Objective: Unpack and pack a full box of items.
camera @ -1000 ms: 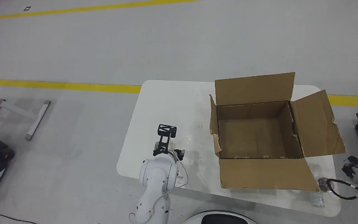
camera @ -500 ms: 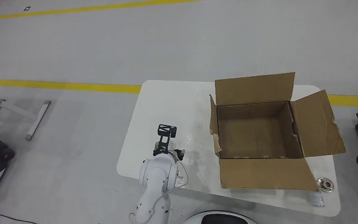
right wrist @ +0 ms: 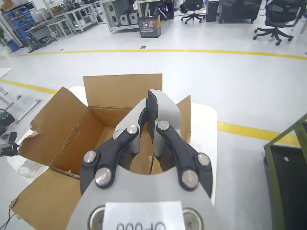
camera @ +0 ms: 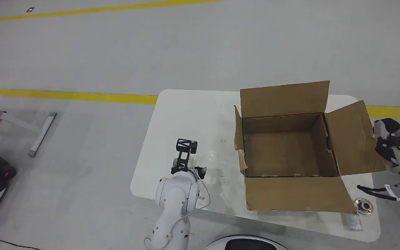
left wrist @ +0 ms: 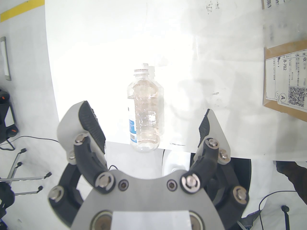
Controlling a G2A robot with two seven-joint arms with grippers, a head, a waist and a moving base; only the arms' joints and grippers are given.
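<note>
An open cardboard box point(camera: 290, 153) stands on the right half of the white table point(camera: 187, 119), its flaps spread and its brown floor bare. A clear plastic bottle point(left wrist: 145, 111) lies on its side near the table's front edge, left of the box point(right wrist: 72, 132). My left gripper point(left wrist: 150, 125) hangs open just above the bottle, one finger on each side and apart from it. In the top view the left gripper point(camera: 186, 147) is at the table's near left. My right gripper point(right wrist: 150, 104) is shut on nothing, above the box's near right side.
A small round metal part point(camera: 362, 204) and a small clear item point(camera: 355, 224) lie at the table's near right corner. The right arm point(camera: 387, 147) shows beside the box's right flap. Shipping labels point(left wrist: 291, 80) are stuck on the box's left wall.
The right arm left the table's near right corner, passed out of the top view, and now shows higher at the right edge. The round metal part lies uncovered. The left arm has not moved.
</note>
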